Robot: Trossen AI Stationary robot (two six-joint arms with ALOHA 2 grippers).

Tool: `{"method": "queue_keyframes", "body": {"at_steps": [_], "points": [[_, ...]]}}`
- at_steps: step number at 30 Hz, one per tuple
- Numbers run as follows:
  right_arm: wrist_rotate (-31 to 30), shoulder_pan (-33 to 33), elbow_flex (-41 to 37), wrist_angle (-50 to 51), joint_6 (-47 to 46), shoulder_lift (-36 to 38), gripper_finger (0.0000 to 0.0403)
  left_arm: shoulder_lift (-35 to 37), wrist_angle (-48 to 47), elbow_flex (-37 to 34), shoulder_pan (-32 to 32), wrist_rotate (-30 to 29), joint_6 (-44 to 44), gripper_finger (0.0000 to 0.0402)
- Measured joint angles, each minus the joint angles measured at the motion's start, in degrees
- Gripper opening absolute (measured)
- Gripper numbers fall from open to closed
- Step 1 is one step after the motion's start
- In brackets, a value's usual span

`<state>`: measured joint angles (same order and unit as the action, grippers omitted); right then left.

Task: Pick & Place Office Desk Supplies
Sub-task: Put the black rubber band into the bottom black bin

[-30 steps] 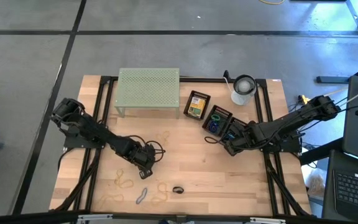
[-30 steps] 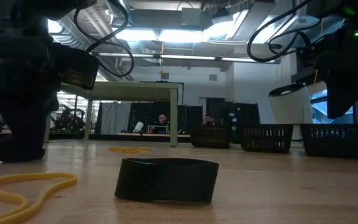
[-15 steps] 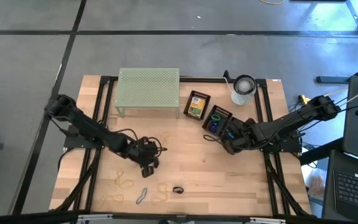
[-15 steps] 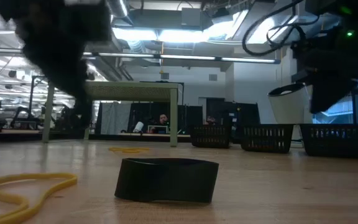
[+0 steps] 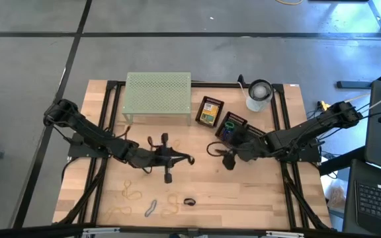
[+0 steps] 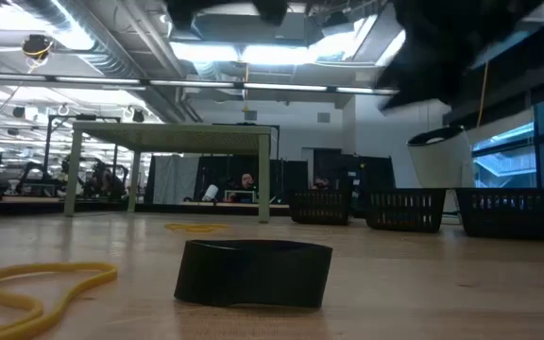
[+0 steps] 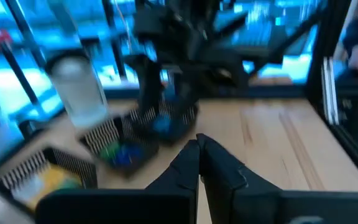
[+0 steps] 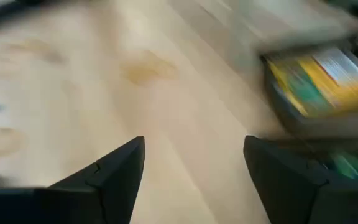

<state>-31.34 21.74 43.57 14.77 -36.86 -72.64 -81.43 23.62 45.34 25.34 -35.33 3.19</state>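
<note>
Tan rubber bands (image 5: 132, 194) behind my closed, empty left gripper (image 5: 189, 159) look light and floppy; pinch one strand; right gripper (image 5: 214, 149) open.

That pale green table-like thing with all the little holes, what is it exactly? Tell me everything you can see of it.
The pale green rack is a small rectangular stand with a flat perforated top, seemingly sheet metal, on thin legs at its corners. It stands upright on the wooden table near the far edge, left of three dark baskets. Nothing lies on top of it, and the low view shows open space beneath. Neither arm touches it.
</note>
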Motion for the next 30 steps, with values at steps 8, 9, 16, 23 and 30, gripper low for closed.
{"method": "queue_keyframes", "body": {"at_steps": [8, 9, 16, 23, 30], "points": [[10.3, 0.0, 0.0, -26.4, 22.6, -3.4, 0.0274, 0.0, 8.9, 0.0, 0.0, -0.7, -7.9, 0.0006], [11.0, 0.0, 0.0, -29.1, 25.3, -4.3, 0.0274, 0.0, 9.2, 0.0, 0.0, -0.7, -8.3, 0.0006], [12.4, -0.2, 0.0, -46.1, 40.4, -11.9, 0.0274, -0.1, 11.0, 0.0, -0.5, -0.3, -10.0, 0.0006], [14.5, -1.8, 0.0, -59.2, 41.7, -17.9, 0.0274, -0.9, 11.4, 0.0, -2.3, 2.8, -12.6, 0.0006], [14.4, -2.8, 0.0, -61.9, 35.1, -18.9, 0.0274, -3.8, 12.1, 0.0, -4.0, 3.2, -15.5, 0.0006]]}}
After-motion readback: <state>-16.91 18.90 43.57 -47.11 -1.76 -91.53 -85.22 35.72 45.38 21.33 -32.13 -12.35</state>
